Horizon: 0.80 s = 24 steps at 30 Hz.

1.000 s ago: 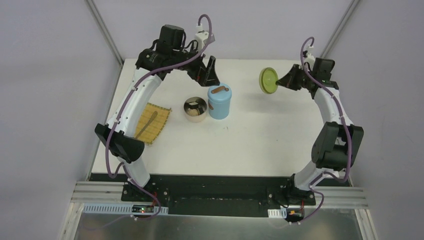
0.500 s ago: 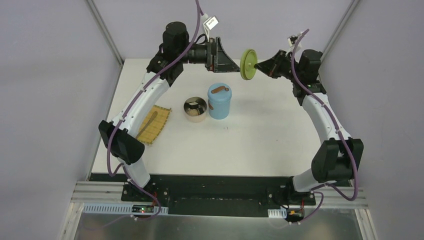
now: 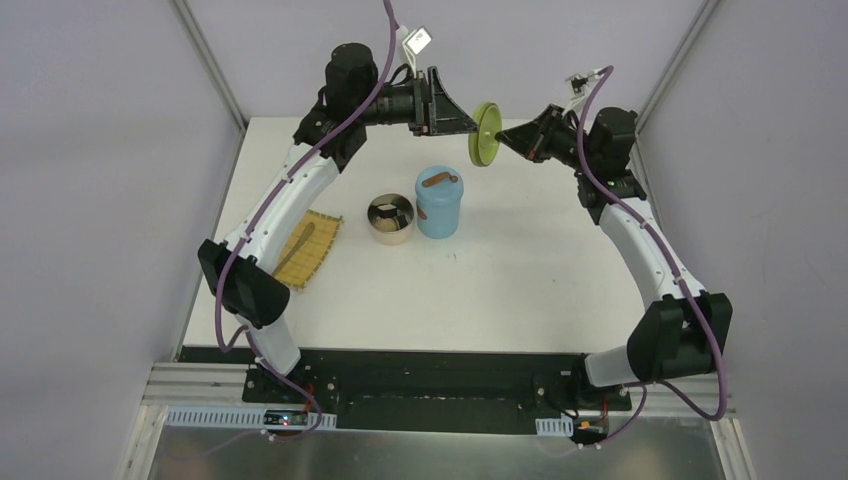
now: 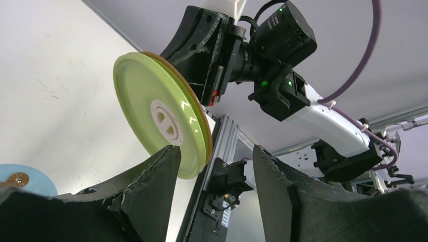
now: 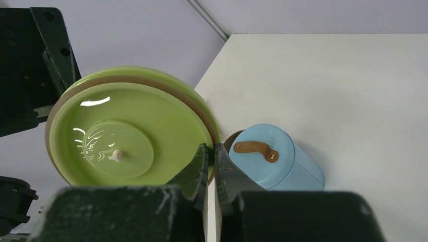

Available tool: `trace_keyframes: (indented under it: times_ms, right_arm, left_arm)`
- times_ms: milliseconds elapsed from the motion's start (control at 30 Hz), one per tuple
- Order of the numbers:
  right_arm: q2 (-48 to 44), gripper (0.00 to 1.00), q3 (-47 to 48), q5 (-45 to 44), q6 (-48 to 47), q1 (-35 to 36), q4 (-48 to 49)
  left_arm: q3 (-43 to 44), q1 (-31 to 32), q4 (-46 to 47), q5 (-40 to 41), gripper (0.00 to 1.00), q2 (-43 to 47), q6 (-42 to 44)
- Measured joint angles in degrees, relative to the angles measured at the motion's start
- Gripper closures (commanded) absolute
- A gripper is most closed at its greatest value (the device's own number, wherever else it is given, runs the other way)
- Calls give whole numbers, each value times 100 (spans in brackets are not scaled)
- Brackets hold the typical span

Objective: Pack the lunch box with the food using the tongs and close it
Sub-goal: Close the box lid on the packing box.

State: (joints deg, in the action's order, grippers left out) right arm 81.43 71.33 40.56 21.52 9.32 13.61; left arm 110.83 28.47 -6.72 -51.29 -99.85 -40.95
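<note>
My right jaws are clamped on the rim of the round olive-green disc lid (image 5: 126,136), which stands on edge in the air above the far side of the white worktop (image 3: 540,260). My left jaws are apart, with the lid's rim at their mouth. Nearer, the light-blue cylinder with a brown-handled lid (image 3: 438,202) stands just right of the open shiny steel bowl (image 3: 392,238). To the left, the slim brown tongs (image 3: 293,252) lie on the yellow woven mat (image 3: 322,238).
</note>
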Motion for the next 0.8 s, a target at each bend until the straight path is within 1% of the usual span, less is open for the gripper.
trace_keyframes:
  times_ms: [167,333,367,467,567,633,700,733,767,800]
  right_arm:
    - [-31,100,0,-11,0,116,63]
    - [-31,100,0,-26,-9,199,72]
    - [-35,100,0,-35,-13,219,72]
    - [-61,100,0,-74,-55,262,70]
    - [-114,100,0,-168,-138,282,59]
    - [-125,100,-13,-243,-179,275,61]
    - [-142,76,-52,-273,-229,273,59]
    - [-144,61,-70,-275,-247,273,50]
    - [-144,49,-81,-280,-251,273,39]
    - [-144,40,-87,-273,-280,278,24]
  left_arm:
    - [-9,11,13,81,55,0,-157]
    - [-22,46,42,90,67,-2,-271]
    - [-22,48,46,90,71,0,-291]
    - [-39,48,37,96,87,0,-321]
    - [-52,42,-24,149,100,0,-286]
    - [-52,42,-70,229,100,13,-219]
    - [-52,42,-136,238,100,15,-142]
    - [-52,44,-177,238,100,15,-87]
    - [-52,44,-232,236,100,15,-4]
    - [-52,44,-319,240,100,17,107]
